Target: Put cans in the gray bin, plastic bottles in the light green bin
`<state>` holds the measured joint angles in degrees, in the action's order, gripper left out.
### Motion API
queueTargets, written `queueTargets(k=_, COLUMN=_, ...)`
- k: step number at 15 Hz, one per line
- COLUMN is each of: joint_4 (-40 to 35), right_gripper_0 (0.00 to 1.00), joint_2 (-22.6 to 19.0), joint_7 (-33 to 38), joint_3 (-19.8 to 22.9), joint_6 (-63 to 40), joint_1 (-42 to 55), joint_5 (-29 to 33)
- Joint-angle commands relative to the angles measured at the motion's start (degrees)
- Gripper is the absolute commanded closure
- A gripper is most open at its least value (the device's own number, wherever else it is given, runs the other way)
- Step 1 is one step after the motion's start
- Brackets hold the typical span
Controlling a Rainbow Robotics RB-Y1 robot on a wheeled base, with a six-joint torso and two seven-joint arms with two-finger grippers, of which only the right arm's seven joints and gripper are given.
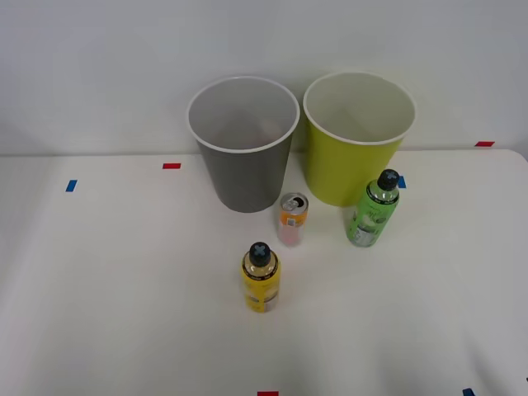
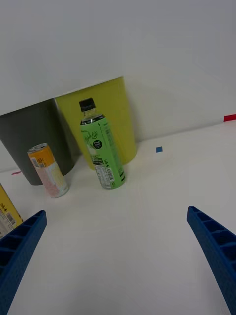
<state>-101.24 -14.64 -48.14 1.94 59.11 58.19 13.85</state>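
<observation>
The right pincer [image 2: 118, 256] is spread wide and holds nothing, low over the surface [image 1: 99, 289]. Yellow-labelled bottle [image 1: 261, 278] stands nearest the front edge. Toward the rear edge, left to right: gray bin [image 1: 243, 153], orange can [image 1: 292, 219], light green bin [image 1: 355, 140], green bottle.

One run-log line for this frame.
right gripper open, empty | green bottle, yellow bottle, orange can on table | light green bin | gray bin

On the table stand two bins [image 1: 247, 165], two black-capped bottles [image 1: 261, 280] and one can [image 1: 292, 219].
</observation>
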Motion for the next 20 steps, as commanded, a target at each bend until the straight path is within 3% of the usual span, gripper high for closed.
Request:
queueTargets(k=1, joint_4=-0.01, right_gripper_0=0.01, joint_2=-0.56, joint_7=-0.55, joint_3=0.00, joint_6=0.83, joint_1=-0.10, joint_5=0.04)
queueTargets(k=20, joint_4=-0.01, right_gripper_0=0.01, joint_2=-0.56, joint_7=-0.55, joint_3=0.00, joint_6=0.83, joint_1=-0.10, joint_5=0.04)
